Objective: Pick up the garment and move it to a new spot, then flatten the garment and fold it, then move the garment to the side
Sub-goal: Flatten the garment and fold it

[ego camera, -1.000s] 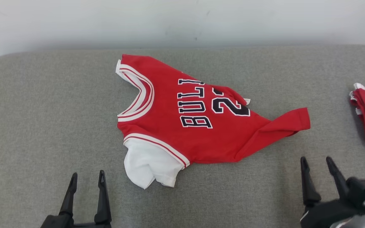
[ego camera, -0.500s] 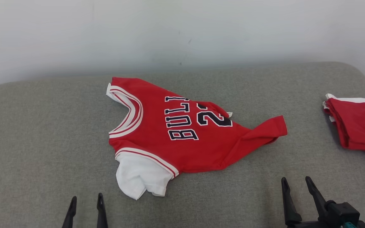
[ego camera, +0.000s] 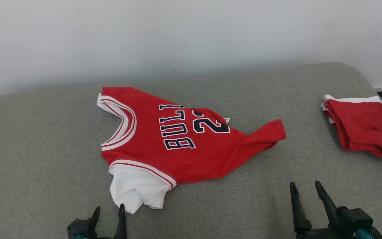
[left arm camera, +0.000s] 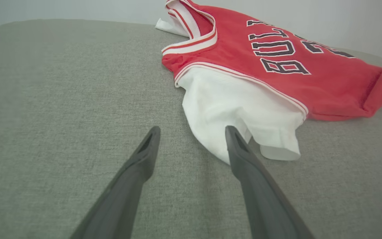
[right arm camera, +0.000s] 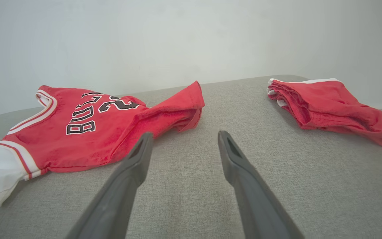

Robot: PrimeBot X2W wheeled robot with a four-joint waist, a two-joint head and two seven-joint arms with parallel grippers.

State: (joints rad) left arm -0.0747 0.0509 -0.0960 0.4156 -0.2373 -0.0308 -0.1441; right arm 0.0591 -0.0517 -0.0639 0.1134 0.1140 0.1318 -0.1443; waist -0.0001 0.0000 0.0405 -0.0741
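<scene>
Jersey (ego camera: 177, 146) lies rumpled mid grey cushion (ego camera: 28, 149), long axis approx 9-to-3 across my head view, collar toward 9, hem tail (ego camera: 270, 132) toward 3; a second red bundle (ego camera: 360, 129) sits well apart at 3. Left gripper (ego camera: 109, 209) is spread wide and empty, w/ the white sleeve (ego camera: 133, 187) just beside its inner fingertip at approx 1 o'clock (touching or not, I can't tell), so I judge the left arm nearer; right gripper (ego camera: 305, 186), likewise spread and holding nothing, has the hem tail at 11, clearly apart.
</scene>
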